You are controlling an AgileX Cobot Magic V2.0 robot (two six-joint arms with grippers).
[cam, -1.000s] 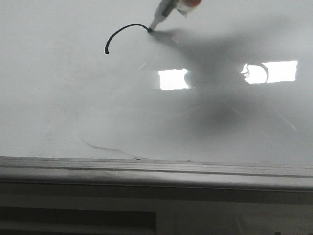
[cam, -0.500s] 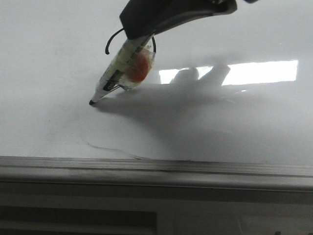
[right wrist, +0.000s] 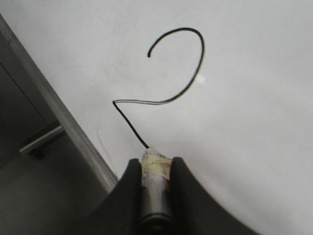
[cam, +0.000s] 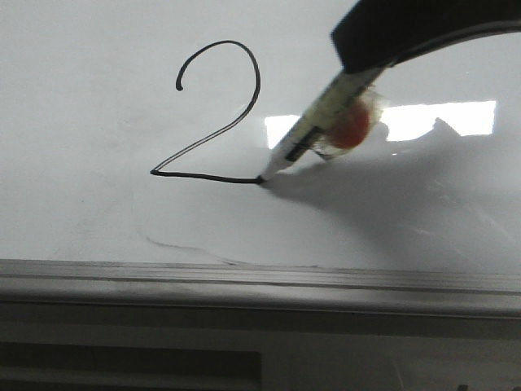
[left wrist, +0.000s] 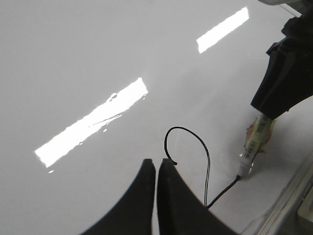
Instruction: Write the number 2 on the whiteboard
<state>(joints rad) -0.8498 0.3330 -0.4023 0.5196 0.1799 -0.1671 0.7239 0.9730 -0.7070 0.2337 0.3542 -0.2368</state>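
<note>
The right end effector (right wrist: 155, 169), clenched around a marker (cam: 313, 137), has its tip on the whiteboard (cam: 98, 204) partway along the base stroke of the number 2 (cam: 213, 114); next, extend rightward, then lift, while the left end effector (left wrist: 156, 169) hangs closed and empty.

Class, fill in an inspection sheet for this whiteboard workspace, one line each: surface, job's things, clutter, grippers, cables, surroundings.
Surface: the whiteboard is glossy, with light reflections and faint erased smears.
Job's things: the number 2 has its hook, diagonal and part of its base stroke drawn; the marker tip touches the end of the base stroke.
Clutter: nothing seen.
Grippers: the right gripper is shut on the marker; the left gripper is shut, holding nothing.
Cables: nothing seen.
Surroundings: a grey metal rail runs along the board's lower edge.
</note>
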